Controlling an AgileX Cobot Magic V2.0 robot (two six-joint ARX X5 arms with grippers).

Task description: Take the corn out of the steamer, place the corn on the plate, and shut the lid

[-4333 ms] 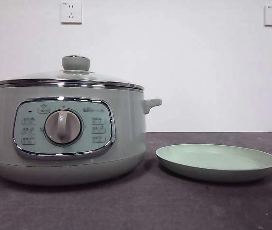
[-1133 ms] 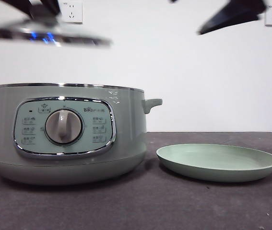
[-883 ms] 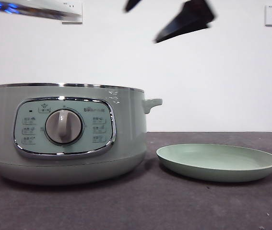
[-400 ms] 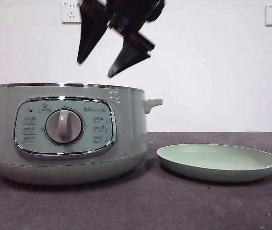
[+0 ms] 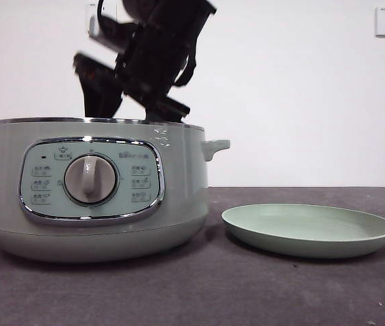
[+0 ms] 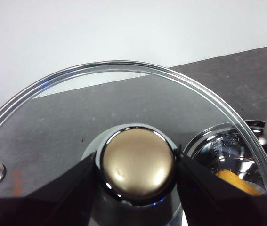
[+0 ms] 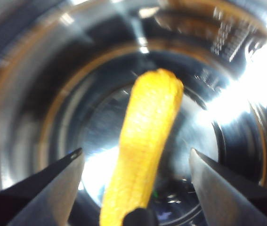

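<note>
right gripper: the right gripper (image 7: 135,160) is reaching down into the open top of the steamer (image 5: 94,197), its jaws spread wide on either side of the corn (image 7: 142,160) without touching it; in the front view it (image 5: 134,112) is showing as a big dark shape dipping behind the chrome rim.

left gripper: the left gripper (image 6: 138,172) is clamping the round knob of the lid (image 6: 124,99), one jaw pressing on each side of the metal cap, and is holding the lid up in the air beside the pot.

corn: it is lying on the shiny metal floor inside the steamer, a yellow cob lined up between the spread jaws; through the glass of the lid a bit of it (image 6: 237,182) is also showing.

steamer: it is standing uncovered on the dark table (image 5: 199,292), dial facing the front camera.

plate: the plate (image 5: 307,231) is sitting on the table just beside the steamer, not touching it, with nothing on it.
</note>
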